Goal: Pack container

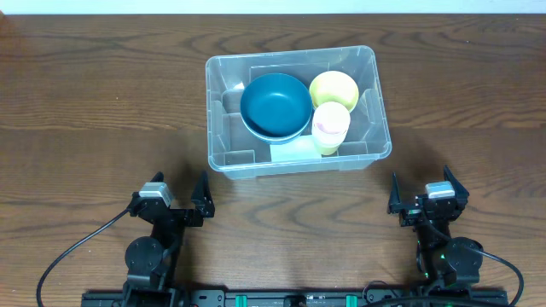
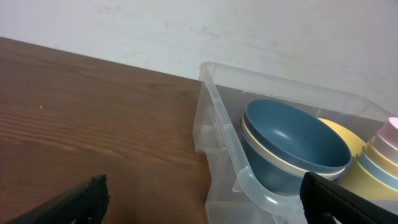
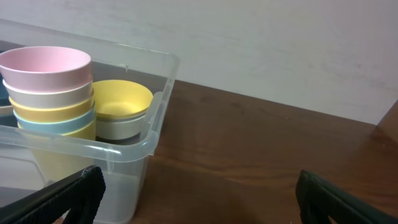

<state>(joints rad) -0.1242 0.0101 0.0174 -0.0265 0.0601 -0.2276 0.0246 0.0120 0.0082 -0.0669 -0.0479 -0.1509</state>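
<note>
The left gripper (image 1: 180, 183) and right gripper (image 1: 420, 179) are held wide, empty. Ahead, the container (image 1: 217, 102) could be shoved by a low reach, its cup stack (image 1: 330, 124) toppled.

Container (image 1: 223, 128): large clear plastic bin, rectangular, rounded corners, rimmed edge; upright, lidless, centred on wooden table (image 1: 102, 111).

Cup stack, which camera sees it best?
Right wrist: the cup stack shows from the side, every colour layer visible. Overhead shows only its top; left wrist catches just an edge.
</note>
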